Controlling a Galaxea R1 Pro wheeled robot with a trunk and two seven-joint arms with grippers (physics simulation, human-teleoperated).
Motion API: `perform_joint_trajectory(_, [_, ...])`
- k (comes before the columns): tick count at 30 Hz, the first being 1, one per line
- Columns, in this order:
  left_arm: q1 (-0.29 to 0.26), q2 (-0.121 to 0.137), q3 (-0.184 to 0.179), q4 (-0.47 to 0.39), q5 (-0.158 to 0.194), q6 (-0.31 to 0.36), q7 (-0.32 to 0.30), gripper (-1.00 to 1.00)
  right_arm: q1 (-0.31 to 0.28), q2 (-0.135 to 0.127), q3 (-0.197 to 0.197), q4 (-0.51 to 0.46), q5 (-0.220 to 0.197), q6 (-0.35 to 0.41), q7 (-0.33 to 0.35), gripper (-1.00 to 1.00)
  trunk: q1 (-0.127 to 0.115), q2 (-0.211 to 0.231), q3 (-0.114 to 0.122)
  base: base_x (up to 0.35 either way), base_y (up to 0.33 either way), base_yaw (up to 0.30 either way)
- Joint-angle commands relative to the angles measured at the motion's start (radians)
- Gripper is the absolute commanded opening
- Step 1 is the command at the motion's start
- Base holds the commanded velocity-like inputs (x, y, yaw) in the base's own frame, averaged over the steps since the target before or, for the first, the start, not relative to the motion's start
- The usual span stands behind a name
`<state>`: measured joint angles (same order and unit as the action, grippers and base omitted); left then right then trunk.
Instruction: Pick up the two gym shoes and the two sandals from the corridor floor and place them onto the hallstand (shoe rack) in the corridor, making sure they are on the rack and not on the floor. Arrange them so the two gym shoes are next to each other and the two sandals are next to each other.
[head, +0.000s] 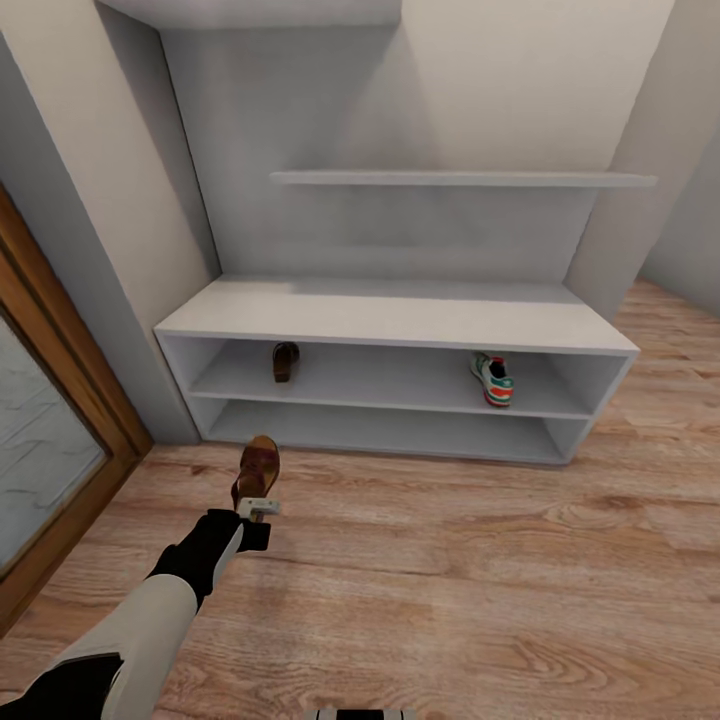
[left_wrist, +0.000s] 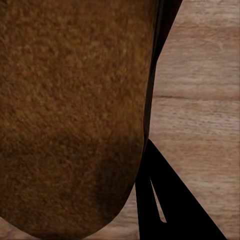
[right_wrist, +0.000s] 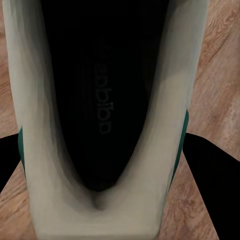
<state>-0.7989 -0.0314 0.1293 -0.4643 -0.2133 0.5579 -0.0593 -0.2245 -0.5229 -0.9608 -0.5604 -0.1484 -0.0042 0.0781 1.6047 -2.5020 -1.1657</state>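
The light-grey hallstand stands against the wall ahead. One brown sandal lies at the left of its upper open shelf, and one white gym shoe with green and red-orange accents sits at the right of the same shelf. My left gripper is shut on the second sandal, holding it low over the corridor floor before the rack's left end. In the left wrist view the sandal looms close beside one black finger. My right gripper is shut on the second gym shoe, with black fingers on both sides.
A wood-framed glass door runs along the left wall. A staggered wall shelf hangs above the bench top. A wall corner juts out right of the rack. Open plank floor stretches in front and to the right.
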Motion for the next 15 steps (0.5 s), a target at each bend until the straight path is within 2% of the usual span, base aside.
perform_joint_trajectory(1, [0.0,-0.001,0.009,-0.002,-0.014,0.004,-0.01,-1.0,-0.001,0.001,-0.004,0.001,-0.01,0.0,0.009,-1.0,0.0,0.0,-0.001,0.019,0.0,0.0])
perform_joint_trajectory(3, [0.001,-0.004,0.008,-0.018,-0.014,0.004,-0.01,-1.0,-0.001,0.002,-0.004,0.001,-0.009,0.0,0.009,-1.0,0.0,0.0,-0.001,0.113,-0.032,0.0])
perform_joint_trajectory(7, [0.01,-0.009,0.001,-0.104,-0.013,0.005,-0.011,-1.0,-0.001,0.003,-0.004,0.001,-0.008,-0.001,0.008,-1.0,0.0,0.0,-0.001,0.227,-0.13,0.0])
perform_joint_trajectory(9, [0.011,-0.011,-0.025,-0.114,-0.013,0.006,-0.011,-1.0,-0.001,0.003,-0.004,0.001,-0.008,0.0,0.008,-1.0,0.0,0.0,-0.001,0.254,-0.16,0.0])
perform_joint_trajectory(10, [0.008,-0.011,-0.083,-0.118,-0.011,0.008,-0.011,-1.0,-0.001,0.003,-0.004,0.002,-0.008,0.0,0.008,-1.0,0.0,0.0,-0.001,0.26,-0.166,0.0])
perform_joint_trajectory(11, [0.006,-0.012,-0.099,-0.119,-0.011,0.009,-0.012,-1.0,-0.001,0.003,-0.004,0.002,-0.008,0.0,0.008,-1.0,0.0,0.0,-0.001,0.259,-0.167,0.0])
perform_joint_trajectory(13, [0.001,-0.013,-0.118,-0.12,-0.007,0.009,-0.014,-1.0,-0.001,0.003,-0.004,0.002,-0.008,0.0,0.008,-1.0,0.0,0.0,-0.001,0.208,-0.119,0.0])
perform_joint_trajectory(15, [0.0,-0.013,-0.123,-0.12,-0.004,0.01,-0.016,-1.0,-0.001,0.003,-0.004,0.002,-0.008,0.0,0.008,-1.0,0.0,0.0,-0.001,0.077,-0.039,0.0])
